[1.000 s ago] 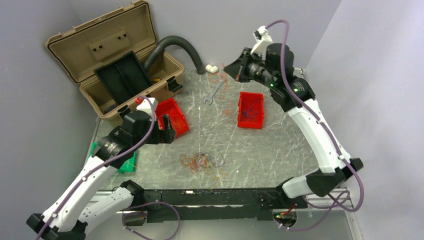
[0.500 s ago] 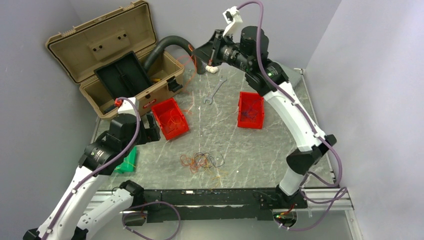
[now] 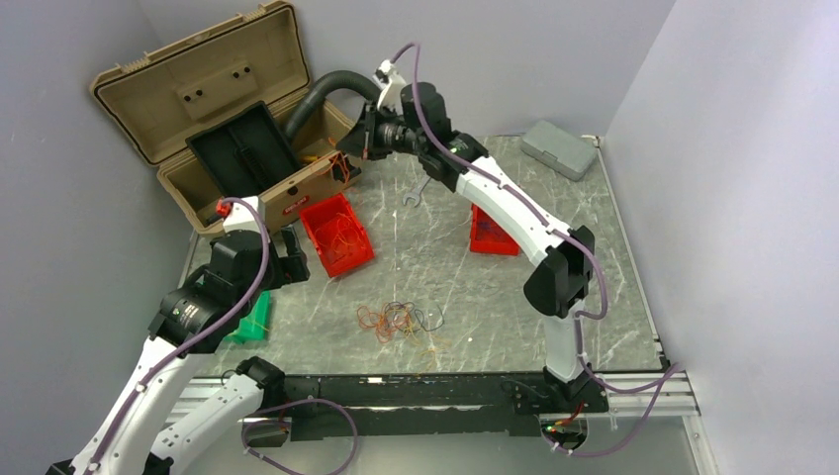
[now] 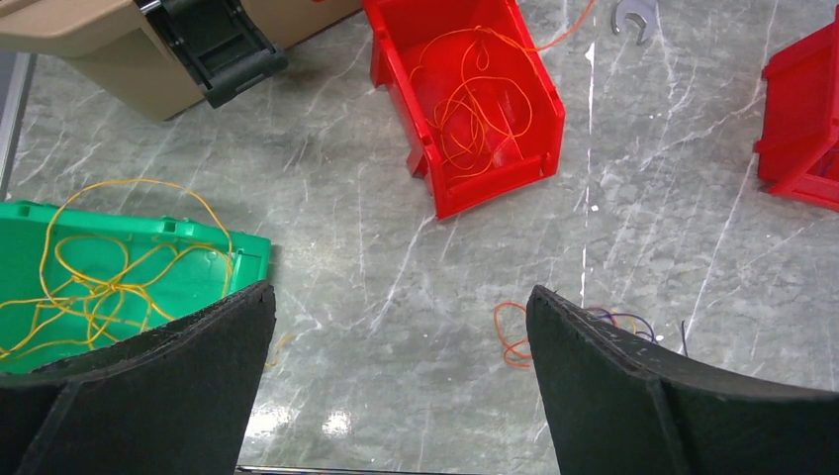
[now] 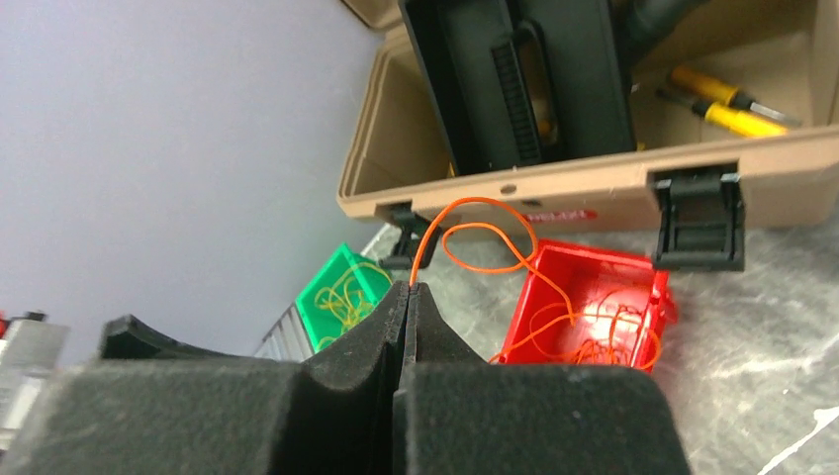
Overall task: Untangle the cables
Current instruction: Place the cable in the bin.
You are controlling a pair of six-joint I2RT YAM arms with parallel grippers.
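1. Cables [image 3: 401,320]: small tangle lying on the counter [image 3: 495,297], near the front edge, mid-width.
2. One orange strand [image 5: 485,233] pinched between the fully closed right fingers [image 5: 408,312], looping down toward the red bin [image 5: 604,265] beside the toolbox [image 5: 594,188].
3. Left fingers [image 4: 247,327] spread wide, empty, above the counter near the green bin [image 4: 237,259].
4. Step, as judged: dropping off a freed orange strand.
5. Next: lower over the red bin, release, keep clear of the toolbox latch.

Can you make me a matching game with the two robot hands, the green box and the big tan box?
Things:
1. left gripper
2. right gripper
3. green bin
4. toolbox

States:
A. lid standing open
B. shut on an orange wire
C. wide open, holding nothing
D. yellow wires inside

Pairs: 1-C, 2-B, 3-D, 4-A
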